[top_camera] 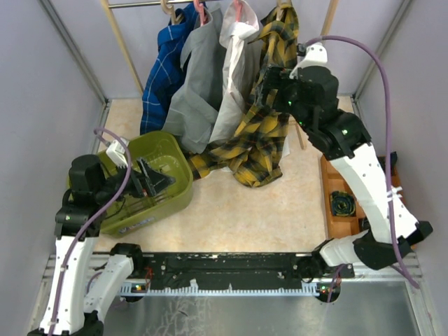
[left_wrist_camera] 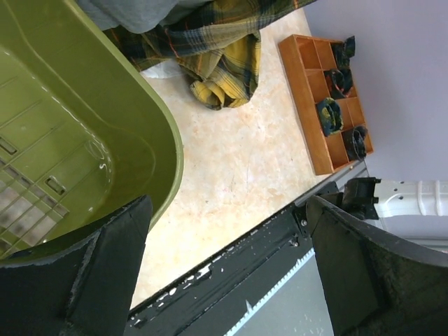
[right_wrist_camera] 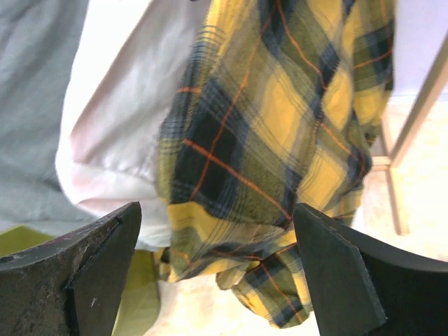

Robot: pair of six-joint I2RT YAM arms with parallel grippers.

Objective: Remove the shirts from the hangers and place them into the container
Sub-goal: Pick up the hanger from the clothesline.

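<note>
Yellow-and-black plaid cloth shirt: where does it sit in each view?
Top external: the yellow-and-black plaid shirt hangs upper centre-right.
Left wrist: top centre, lower part only.
Right wrist: fills the centre.
Shared landmark: the olive-green plastic basin, left of the shirt in every view.

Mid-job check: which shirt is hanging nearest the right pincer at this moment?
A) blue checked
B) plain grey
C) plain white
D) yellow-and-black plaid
D: the yellow-and-black plaid shirt fills most of the gap between the open jaws of the right pincer. From above, that arm reaches up to the plaid, the rightmost of the hanging shirts.
</note>
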